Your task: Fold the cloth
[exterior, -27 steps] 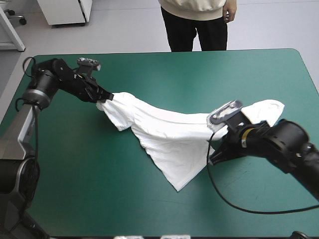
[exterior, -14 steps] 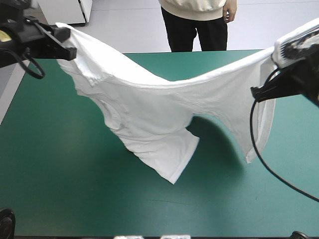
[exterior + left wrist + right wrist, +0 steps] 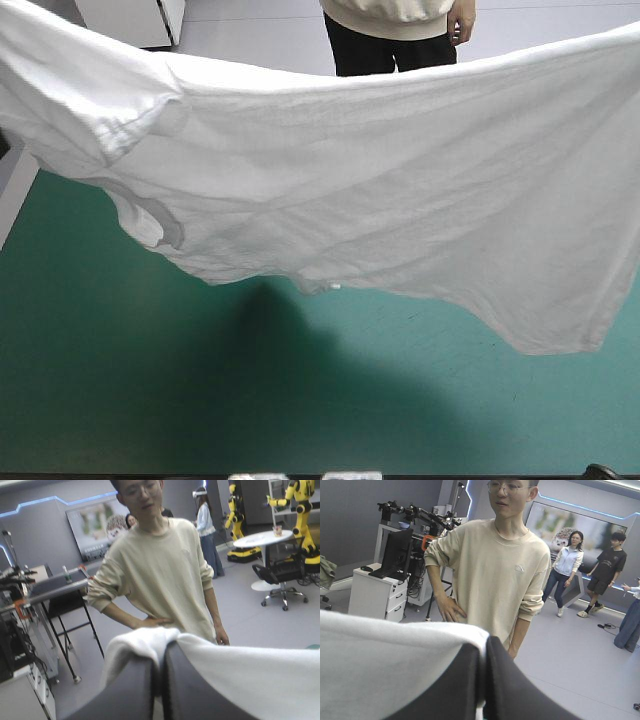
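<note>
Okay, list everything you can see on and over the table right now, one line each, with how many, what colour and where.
T-shirt: one, white, lifted above the table and stretched wide between the two grippers; its lower edge appears to hang clear of the cover.
Table: one, teal-green cover, below the T-shirt, showing under its lower edge.
Left gripper: one, black fingers, raised, all but shut on the T-shirt, with a fold of it draped over their tips.
Right gripper: one, black fingers, raised, all but shut on the T-shirt, which spreads away to one side of it.
</note>
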Tool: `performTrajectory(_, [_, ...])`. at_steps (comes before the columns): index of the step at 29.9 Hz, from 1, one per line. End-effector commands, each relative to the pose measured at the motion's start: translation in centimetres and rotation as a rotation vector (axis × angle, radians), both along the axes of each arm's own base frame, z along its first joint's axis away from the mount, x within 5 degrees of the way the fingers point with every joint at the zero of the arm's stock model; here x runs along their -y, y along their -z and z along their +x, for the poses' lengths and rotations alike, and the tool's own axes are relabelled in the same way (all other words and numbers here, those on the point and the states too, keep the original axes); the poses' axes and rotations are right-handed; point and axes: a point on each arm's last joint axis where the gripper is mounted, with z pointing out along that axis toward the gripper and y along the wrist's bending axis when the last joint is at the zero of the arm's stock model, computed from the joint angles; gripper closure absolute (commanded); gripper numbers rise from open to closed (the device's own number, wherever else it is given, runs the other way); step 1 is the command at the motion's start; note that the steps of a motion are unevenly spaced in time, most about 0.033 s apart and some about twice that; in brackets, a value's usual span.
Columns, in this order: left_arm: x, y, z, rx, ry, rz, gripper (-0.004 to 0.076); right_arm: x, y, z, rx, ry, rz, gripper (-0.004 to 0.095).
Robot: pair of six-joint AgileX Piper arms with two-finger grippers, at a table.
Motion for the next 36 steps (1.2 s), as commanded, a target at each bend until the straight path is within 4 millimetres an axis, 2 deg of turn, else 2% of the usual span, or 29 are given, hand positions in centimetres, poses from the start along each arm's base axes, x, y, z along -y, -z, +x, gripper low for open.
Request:
performTrajectory(1, [-0.7,-0.9,-2.7,0.109,-0.055,-0.037,0.0733,0.8,-0.5,-0.4,0.045,0.055,-0.008,0.0906])
performTrajectory(3, [-1.4,-0.8,-2.6,0.088,-0.126,-0.048,0.0733,0.5,-0.2,0.4,0.011,0.089,-0.035,0.0906])
performTrajectory(5, [-2.0,-0.6,-1.5,0.055,-0.211,-0.058,0.0733,-0.3,0.4,2.0,-0.043,0.135,-0.077,0.0907])
performTrajectory(6, [-2.3,-0.4,-0.7,0.036,-0.244,-0.057,0.0733,-0.8,0.7,2.9,-0.065,0.155,-0.096,0.0907])
performTrajectory(9, [-2.3,0.7,3.4,-0.070,-0.283,-0.039,0.0733,-2.8,1.8,6.1,-0.130,0.213,-0.120,0.0907])
performTrajectory(11, [-1.9,2.2,7.1,-0.173,-0.271,-0.023,0.0733,-4.2,2.8,8.5,-0.169,0.261,-0.156,0.0908])
performTrajectory(14, [-1.1,5.4,13.7,-0.346,-0.236,-0.005,0.0733,-6.3,4.7,11.7,-0.249,0.294,-0.205,0.0917])
performTrajectory(17, [-0.3,9.0,19.8,-0.487,-0.200,-0.004,0.0733,-8.2,7.0,15.1,-0.338,0.241,-0.228,0.0925])
performTrajectory(19, [0.1,11.8,23.8,-0.581,-0.191,0.013,0.0733,-8.9,8.9,18.1,-0.412,0.202,-0.208,0.0925])
performTrajectory(23, [0.5,17.4,30.6,-0.728,-0.191,0.065,0.0733,-8.7,13.2,24.7,-0.554,0.106,-0.134,0.0925])
performTrajectory(28, [0.9,24.2,37.4,-0.816,-0.206,0.067,0.0733,-6.0,18.8,32.7,-0.677,0.051,0.001,0.0925])
performTrajectory(31, [1.5,27.6,40.5,-0.846,-0.183,0.034,0.0733,-4.9,22.1,36.4,-0.706,0.061,0.031,0.0925])
performTrajectory(36, [3.7,32.1,43.6,-0.893,-0.154,0.062,0.0733,-4.6,28.6,40.9,-0.822,0.046,-0.016,0.0902])
